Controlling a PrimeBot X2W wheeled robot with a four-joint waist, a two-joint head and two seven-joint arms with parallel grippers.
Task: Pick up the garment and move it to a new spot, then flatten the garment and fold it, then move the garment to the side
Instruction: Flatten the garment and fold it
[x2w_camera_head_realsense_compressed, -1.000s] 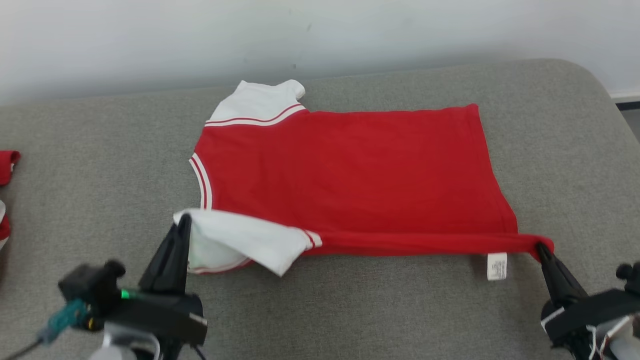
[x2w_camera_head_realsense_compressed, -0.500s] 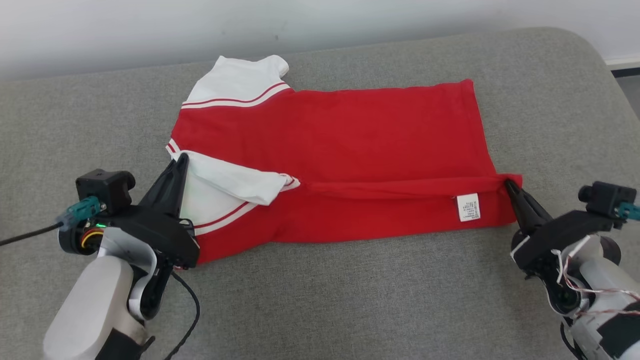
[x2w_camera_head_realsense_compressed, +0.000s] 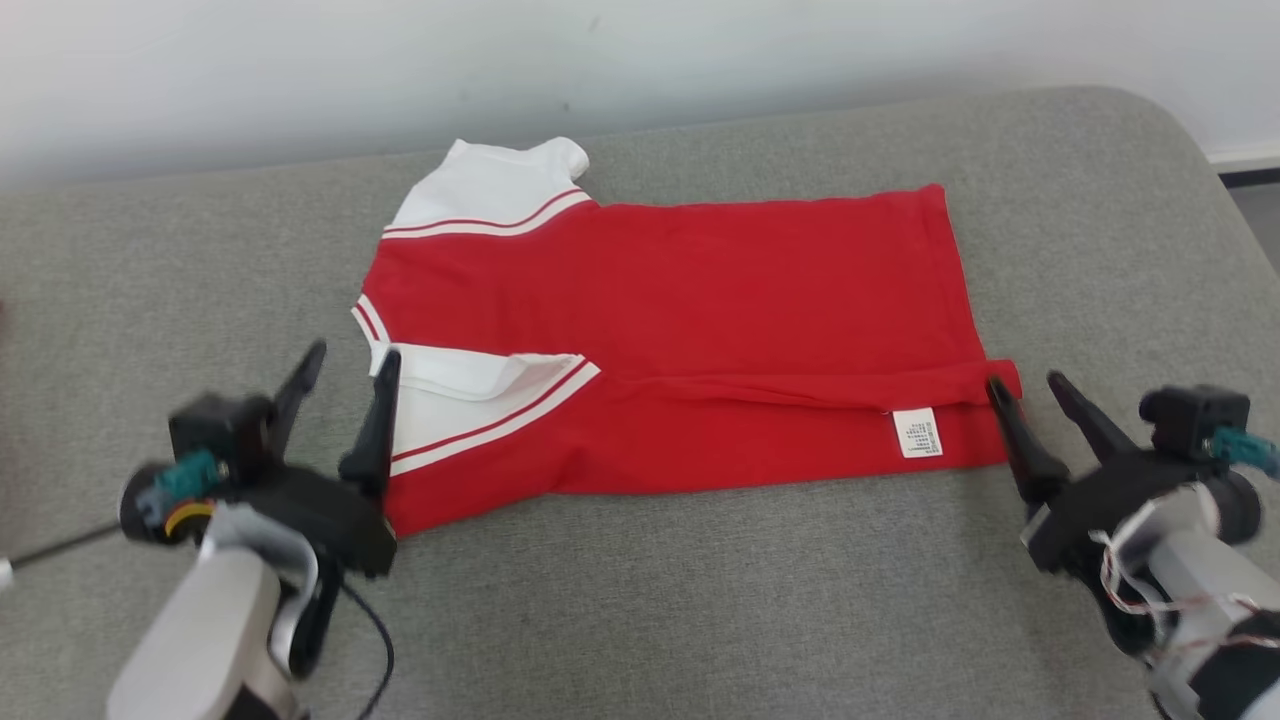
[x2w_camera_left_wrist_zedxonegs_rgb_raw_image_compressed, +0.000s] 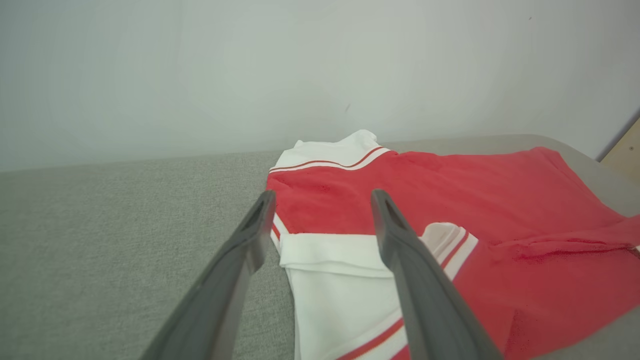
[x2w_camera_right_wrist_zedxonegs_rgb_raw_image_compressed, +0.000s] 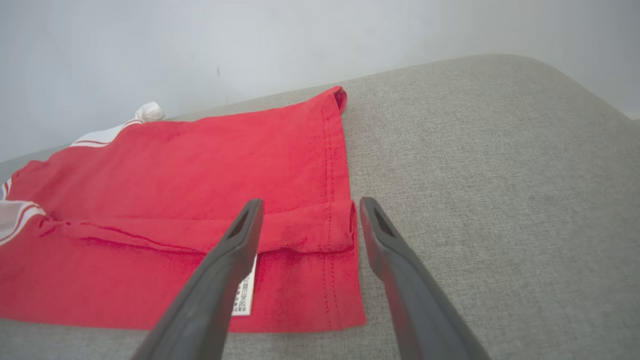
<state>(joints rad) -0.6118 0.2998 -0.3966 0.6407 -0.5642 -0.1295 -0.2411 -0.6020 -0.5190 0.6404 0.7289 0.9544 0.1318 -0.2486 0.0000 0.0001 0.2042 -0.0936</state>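
A soft red T-shirt with white striped sleeves (x2w_camera_head_realsense_compressed: 680, 320) lies part-folded on a grey fabric-covered table (x2w_camera_head_realsense_compressed: 700, 610). Our left gripper (x2w_camera_head_realsense_compressed: 352, 356) stands spread at its sleeve, our right gripper (x2w_camera_head_realsense_compressed: 1023, 383) spread beside its hem corner, both empty. We judge it light and limp, best pinched at corners.

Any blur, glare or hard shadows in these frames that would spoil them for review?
Head view: left claw and its forearm smeared by motion blur, right claw slightly soft, shirt sharp. Left wrist view: fingers soft up close, light flat, no glare. Right wrist view: much the same, hem stitching crisp.
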